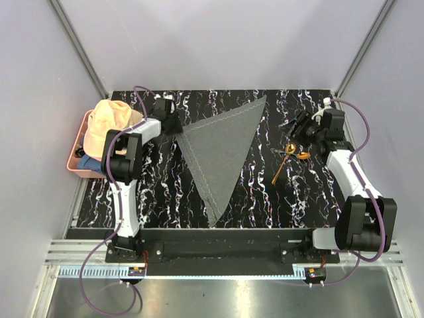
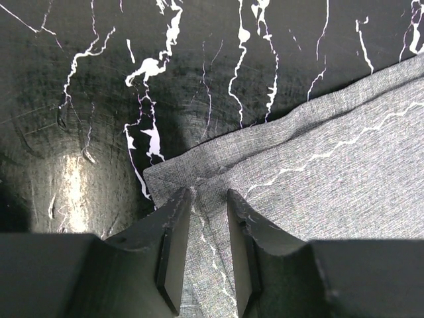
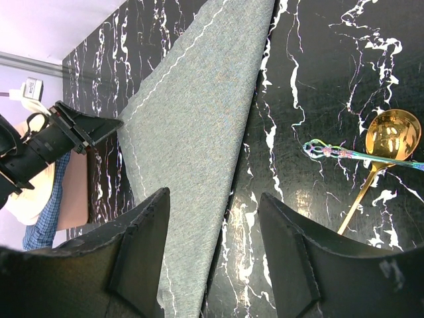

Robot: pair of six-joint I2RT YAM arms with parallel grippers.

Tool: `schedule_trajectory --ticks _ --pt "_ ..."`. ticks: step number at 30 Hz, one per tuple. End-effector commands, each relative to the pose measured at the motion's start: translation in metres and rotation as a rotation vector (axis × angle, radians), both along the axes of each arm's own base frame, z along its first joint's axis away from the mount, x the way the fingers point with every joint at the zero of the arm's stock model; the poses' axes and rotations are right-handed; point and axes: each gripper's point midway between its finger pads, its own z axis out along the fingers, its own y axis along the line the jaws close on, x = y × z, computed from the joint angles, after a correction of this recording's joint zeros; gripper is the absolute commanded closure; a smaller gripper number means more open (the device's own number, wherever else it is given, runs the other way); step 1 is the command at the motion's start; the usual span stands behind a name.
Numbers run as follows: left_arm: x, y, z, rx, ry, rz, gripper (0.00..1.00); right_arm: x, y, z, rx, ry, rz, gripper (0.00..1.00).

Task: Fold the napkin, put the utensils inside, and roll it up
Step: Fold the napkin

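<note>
The grey napkin [image 1: 222, 146] lies folded into a triangle on the black marbled table, its long point toward the near edge. My left gripper [image 1: 175, 124] is at the triangle's left corner. In the left wrist view [image 2: 209, 195] its jaws stand a little apart over that corner of the napkin [image 2: 318, 179], which lies flat. My right gripper [image 1: 296, 126] is open and empty above the table, right of the napkin [image 3: 192, 112], and shows in its own view [image 3: 213, 195]. The gold spoon [image 1: 281, 169] [image 3: 394, 136] lies near it, with the slim dark utensil [image 1: 291, 154] [image 3: 344, 154] across it.
A pink bin [image 1: 74, 167] at the table's left edge holds a peach hat [image 1: 112, 119] and a blue cloth [image 1: 89, 162]. Grey walls close in the back and both sides. My left gripper also shows in the right wrist view [image 3: 66, 129].
</note>
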Motion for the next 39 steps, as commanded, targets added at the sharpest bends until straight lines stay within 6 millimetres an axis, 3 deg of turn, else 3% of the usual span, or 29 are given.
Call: schedule_trajectory --ticks 1,10,17,20,32,39 --pt "0.023 -0.004 0.018 -0.036 -0.085 0.001 0.68 0.0 0.003 0.01 -0.003 -0.038 0.032 0.35" --pt "0.023 -0.008 0.01 -0.055 -0.07 -0.01 0.73 0.0 0.003 0.004 -0.003 -0.024 0.035 0.35" --pt "0.025 -0.009 0.011 -0.069 -0.077 0.003 0.96 -0.002 0.003 0.001 -0.009 -0.017 0.035 0.35" --pt "0.023 -0.008 0.012 -0.071 -0.074 0.007 1.0 -0.001 0.003 -0.001 -0.01 -0.014 0.038 0.35" --pt "0.026 -0.001 0.052 -0.066 -0.199 0.041 1.0 -0.006 0.004 -0.011 -0.009 0.012 0.044 0.34" --pt "0.025 0.006 0.063 -0.04 -0.232 0.062 1.0 -0.008 0.004 -0.014 -0.008 0.017 0.047 0.34"
